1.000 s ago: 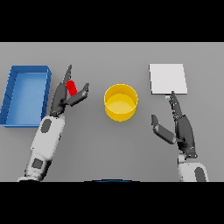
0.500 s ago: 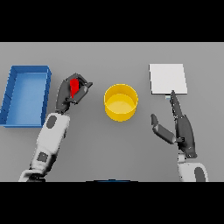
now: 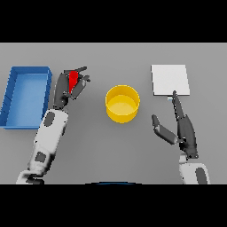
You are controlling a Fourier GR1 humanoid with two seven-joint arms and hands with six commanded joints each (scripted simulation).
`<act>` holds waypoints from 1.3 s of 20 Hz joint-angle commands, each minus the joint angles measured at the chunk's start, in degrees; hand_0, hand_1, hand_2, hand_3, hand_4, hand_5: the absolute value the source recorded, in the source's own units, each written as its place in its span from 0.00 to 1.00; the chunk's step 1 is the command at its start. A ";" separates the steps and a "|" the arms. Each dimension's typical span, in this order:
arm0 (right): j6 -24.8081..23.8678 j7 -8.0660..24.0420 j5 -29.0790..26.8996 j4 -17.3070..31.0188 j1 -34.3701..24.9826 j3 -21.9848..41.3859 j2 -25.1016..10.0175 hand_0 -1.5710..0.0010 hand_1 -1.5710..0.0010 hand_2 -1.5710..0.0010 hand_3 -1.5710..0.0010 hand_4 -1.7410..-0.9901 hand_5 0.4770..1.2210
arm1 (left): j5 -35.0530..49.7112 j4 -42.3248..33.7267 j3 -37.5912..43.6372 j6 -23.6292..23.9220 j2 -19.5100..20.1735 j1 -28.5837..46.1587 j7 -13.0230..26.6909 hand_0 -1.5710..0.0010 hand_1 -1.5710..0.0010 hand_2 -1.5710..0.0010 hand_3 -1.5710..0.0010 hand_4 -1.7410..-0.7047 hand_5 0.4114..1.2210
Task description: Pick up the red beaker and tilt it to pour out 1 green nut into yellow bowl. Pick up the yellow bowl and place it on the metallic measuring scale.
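1. Left hand (image 3: 66,88) curled round the beaker (image 3: 73,81), thumb on one side and fingers on the other, at about 10 o'clock from the bowl (image 3: 122,103); gripped that way, presumably, so that a wrist roll can tip it.
2. Beaker well apart from the bowl and just beside the blue tray (image 3: 27,97), so a carry toward 4 o'clock needed before any pour.
3. No sign of the nut; probably hidden inside the beaker, though impossible to confirm from here.
4. Right hand (image 3: 181,128) idle at 4 o'clock from the bowl, fingers straight and thumb spread, holding nothing; fingertips just short of the scale (image 3: 170,80), likely parked ready for the bowl transfer.
5. Scale at 2 o'clock from the bowl, bare on top.
6. Count: 1 beaker, 1 bowl, 1 scale, 1 tray, 2 hands.
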 commanded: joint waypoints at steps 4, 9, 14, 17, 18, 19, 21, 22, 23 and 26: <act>-0.58 -0.47 1.64 -0.08 1.03 0.41 -0.47 1.00 1.00 1.00 1.00 0.85 0.24 | -5.47 -5.72 -5.69 -1.74 3.96 -0.50 4.19 0.01 0.01 0.01 0.02 0.01 0.89; -0.11 -0.65 0.95 -0.85 0.36 0.29 -0.56 1.00 1.00 1.00 1.00 0.86 0.26 | -15.44 -8.90 -15.00 -4.88 8.65 -2.15 10.17 0.01 0.01 0.01 0.01 0.01 0.88; 0.16 -0.70 1.24 -1.11 1.46 0.86 -0.27 1.00 1.00 1.00 1.00 0.86 0.26 | -22.22 -12.03 -20.40 -7.56 9.71 -3.70 16.11 0.00 0.00 0.00 0.01 0.00 0.91; 0.90 -0.59 0.88 -1.54 1.45 0.87 -0.71 1.00 1.00 1.00 1.00 0.90 0.29 | -30.26 -10.03 -26.52 -11.84 11.79 -9.14 18.52 0.00 0.00 0.00 0.00 0.00 0.93; 0.43 -0.43 1.63 -1.56 1.09 1.08 -0.61 1.00 1.00 1.00 1.00 0.91 0.29 | -32.28 -9.41 -28.40 -13.35 12.11 -10.47 17.94 0.00 0.00 0.00 0.00 0.00 0.95; 0.39 -0.35 1.48 -1.39 1.40 1.04 -0.41 1.00 1.00 1.00 1.00 0.92 0.29 | -34.48 -8.99 -30.22 -15.20 12.74 -12.01 18.23 0.00 0.00 0.00 0.00 0.00 0.96; 0.25 -0.59 1.71 -1.76 1.53 1.19 -0.34 1.00 1.00 1.00 1.00 0.90 0.28 | -38.09 -8.22 -33.67 -19.31 13.57 -14.59 17.95 0.00 0.00 0.00 0.00 0.00 0.97; 0.08 -0.12 2.05 -1.44 1.20 1.30 -0.19 1.00 1.00 1.00 1.00 0.89 0.28 | -40.08 -6.95 -35.26 -20.97 13.57 -16.21 18.21 0.00 0.00 0.00 0.00 0.05 0.98; 0.30 -0.47 1.54 -1.74 1.29 1.03 -0.39 1.00 1.00 1.00 1.00 0.90 0.28 | -41.76 -5.87 -36.76 -23.02 13.45 -17.90 18.11 0.00 0.00 0.00 0.00 0.09 0.98; 1.41 -0.49 0.06 -0.59 1.44 0.59 -0.52 1.00 1.00 1.00 1.00 0.91 0.27 | -46.54 -2.50 -40.92 -27.04 12.83 -21.93 17.31 0.00 0.00 0.00 0.00 0.12 0.99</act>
